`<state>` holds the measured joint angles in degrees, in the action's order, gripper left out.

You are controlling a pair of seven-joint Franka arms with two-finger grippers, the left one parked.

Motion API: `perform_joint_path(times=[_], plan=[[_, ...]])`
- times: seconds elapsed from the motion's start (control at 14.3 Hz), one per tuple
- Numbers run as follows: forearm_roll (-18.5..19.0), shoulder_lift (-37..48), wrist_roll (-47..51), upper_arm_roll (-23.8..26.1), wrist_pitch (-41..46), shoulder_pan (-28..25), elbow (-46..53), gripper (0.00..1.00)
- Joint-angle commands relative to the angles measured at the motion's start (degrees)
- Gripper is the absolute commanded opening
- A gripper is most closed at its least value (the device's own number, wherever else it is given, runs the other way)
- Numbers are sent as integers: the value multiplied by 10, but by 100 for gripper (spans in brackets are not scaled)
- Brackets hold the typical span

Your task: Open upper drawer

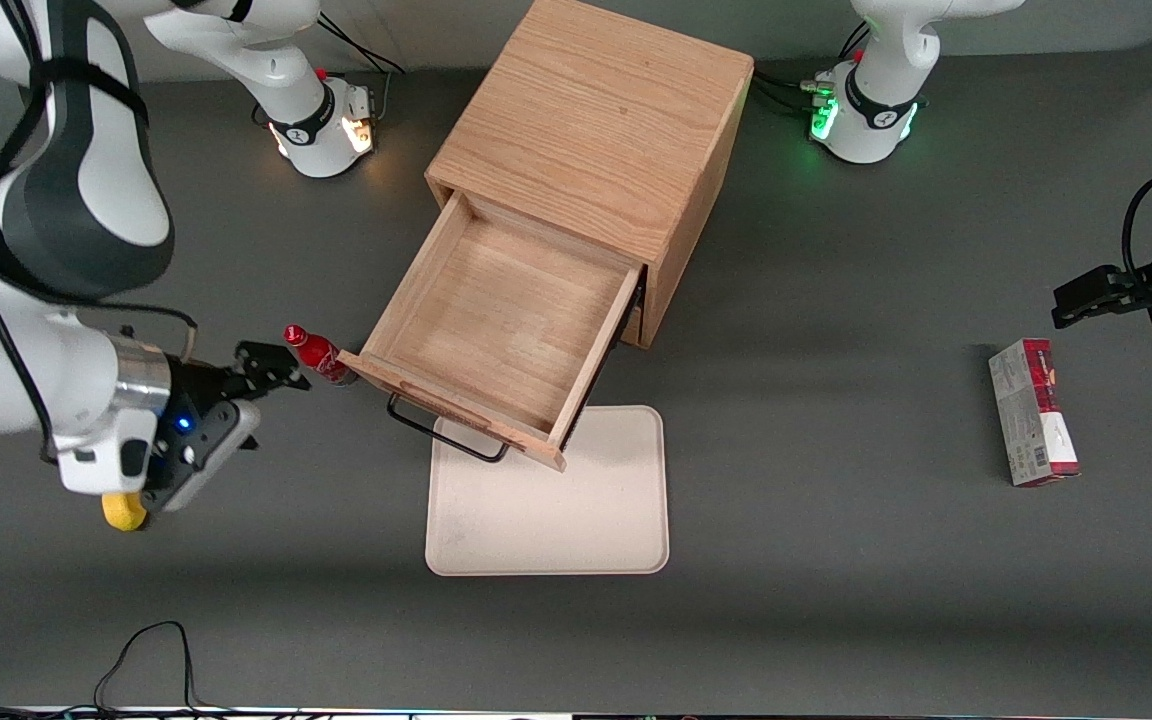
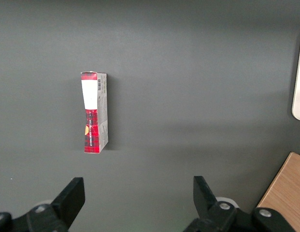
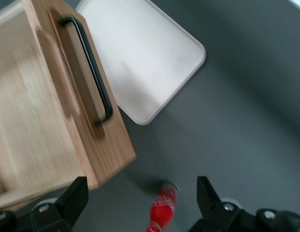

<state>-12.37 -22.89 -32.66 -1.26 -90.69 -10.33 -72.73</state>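
Note:
The upper drawer (image 1: 496, 335) of the light oak cabinet (image 1: 591, 140) stands pulled far out, its tray empty, its black wire handle (image 1: 441, 432) over the edge of a cream tray. It also shows in the right wrist view (image 3: 53, 121) with its handle (image 3: 94, 79). My gripper (image 1: 271, 372) is open and empty, beside the drawer's front corner toward the working arm's end, close to a small red bottle (image 1: 318, 355). In the right wrist view the gripper (image 3: 140, 205) has the red bottle (image 3: 162, 210) between its spread fingers. The lower drawer is hidden under the open one.
A cream tray (image 1: 548, 500) lies on the grey table in front of the cabinet, partly under the open drawer. A red and white box (image 1: 1033, 412) lies toward the parked arm's end. A yellow object (image 1: 123, 510) peeks out under my wrist.

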Motion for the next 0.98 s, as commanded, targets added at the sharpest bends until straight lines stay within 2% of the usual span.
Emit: perform_joint_path(times=[0.0, 0.07, 0.14, 0.28, 0.35, 0.91], plan=[[50, 164, 3, -13, -88, -12, -238, 100], [80, 184, 31, -13, -90, -12, -265, 100], [95, 198, 85, -13, -86, -12, -282, 100], [98, 210, 213, -36, -75, -11, -301, 100], [97, 207, 245, -51, -62, -11, -296, 100], [96, 229, 261, -74, -27, -12, -256, 99]])
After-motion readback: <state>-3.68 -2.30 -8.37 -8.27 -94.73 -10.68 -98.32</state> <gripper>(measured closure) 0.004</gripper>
